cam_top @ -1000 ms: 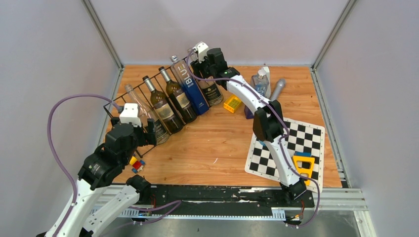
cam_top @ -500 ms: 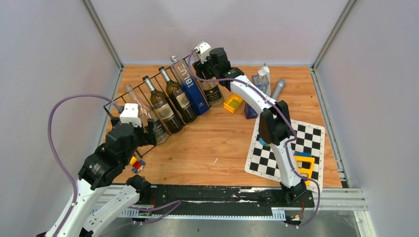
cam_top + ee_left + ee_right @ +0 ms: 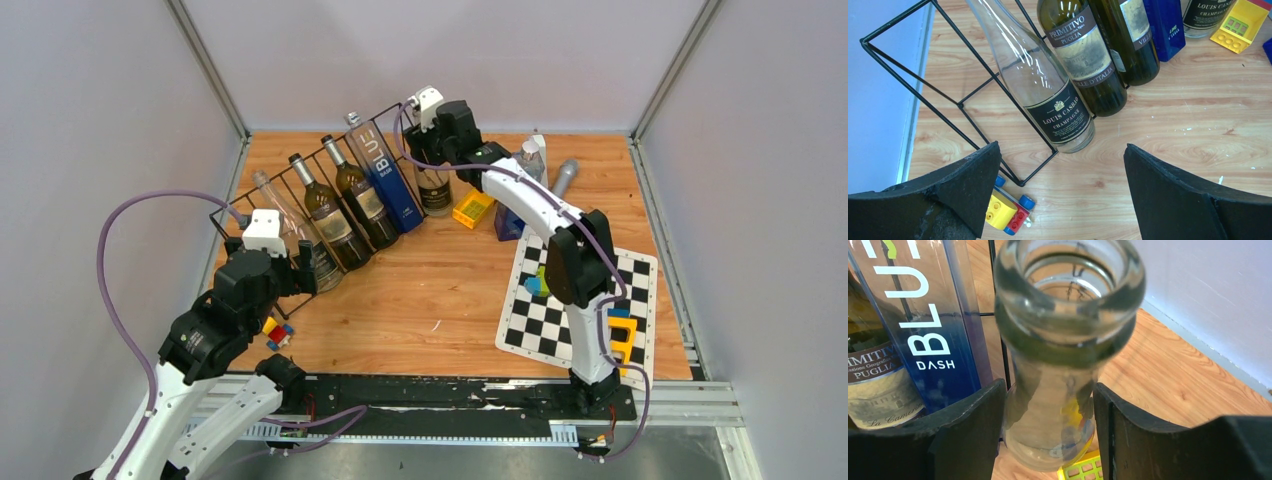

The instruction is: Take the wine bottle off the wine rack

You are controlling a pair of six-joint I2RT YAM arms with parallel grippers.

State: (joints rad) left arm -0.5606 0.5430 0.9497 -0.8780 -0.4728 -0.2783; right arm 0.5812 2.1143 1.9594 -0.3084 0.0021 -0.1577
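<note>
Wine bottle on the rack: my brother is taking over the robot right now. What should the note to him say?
Grippers: the right gripper is shut on the neck of the bottle, at the right end of the rack. The left gripper is open and empty, by the rack's left end.
Done: bottle gripped, standing about upright.
Left: let go of it and move the right gripper back.
</note>
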